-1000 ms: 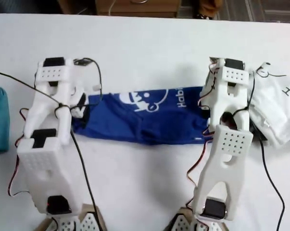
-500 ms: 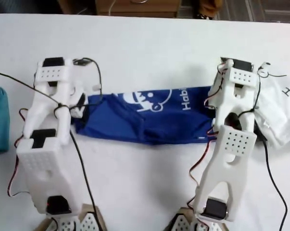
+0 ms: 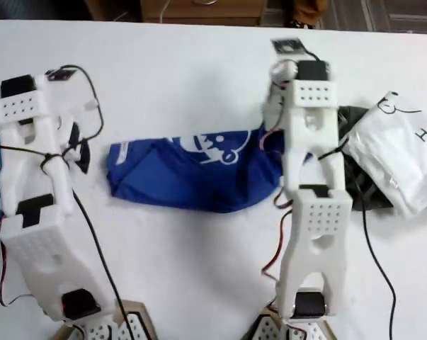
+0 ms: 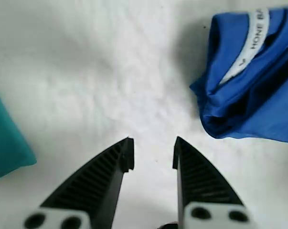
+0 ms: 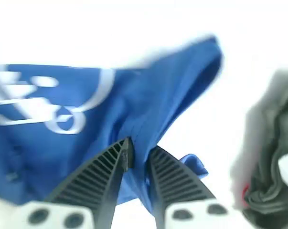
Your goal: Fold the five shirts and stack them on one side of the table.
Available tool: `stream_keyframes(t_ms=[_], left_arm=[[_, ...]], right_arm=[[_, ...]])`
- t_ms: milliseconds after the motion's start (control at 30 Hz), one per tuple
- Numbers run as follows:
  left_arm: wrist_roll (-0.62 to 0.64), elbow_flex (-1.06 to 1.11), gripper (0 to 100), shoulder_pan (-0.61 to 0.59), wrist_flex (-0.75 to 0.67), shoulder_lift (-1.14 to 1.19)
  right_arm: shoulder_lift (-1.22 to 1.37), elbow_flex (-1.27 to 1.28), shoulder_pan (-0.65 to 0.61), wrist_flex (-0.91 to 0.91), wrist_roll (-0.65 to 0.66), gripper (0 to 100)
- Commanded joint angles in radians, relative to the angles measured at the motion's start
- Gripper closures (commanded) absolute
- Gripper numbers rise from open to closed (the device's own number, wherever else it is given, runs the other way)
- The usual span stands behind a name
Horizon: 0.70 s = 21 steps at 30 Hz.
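right fingers (image 5: 101, 175) pinching blue shirt (image 3: 192, 177) edge; left fingers (image 4: 104, 175) spread over worktop (image 3: 199, 85), gripping nothing; imo lift edge low, carry across slow, keep halves lined up

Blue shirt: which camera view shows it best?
The high view: most of the blue shirt lies in a long folded strip on the table. The left wrist view shows its collar end; the right wrist view shows its cloth pinched in the right gripper.
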Motion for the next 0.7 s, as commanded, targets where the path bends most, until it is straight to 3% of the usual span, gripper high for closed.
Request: stream_keyframes(t_ms=[0,300,667], left_arm=[[-0.008,-0.033,85,-0.025,0.009,-0.055],[-0.008,-0.042,85,-0.054,0.009,-0.058],[-0.092,-0.254,85,-0.275,0.029,-0.058]], right_arm=[[-0.177,-0.032,-0.101,0.018,0.057,98.1],[-0.266,-0.032,-0.364,0.016,0.068,98.1],[-0.105,-0.043,-0.605,-0.013,0.069,98.0]])
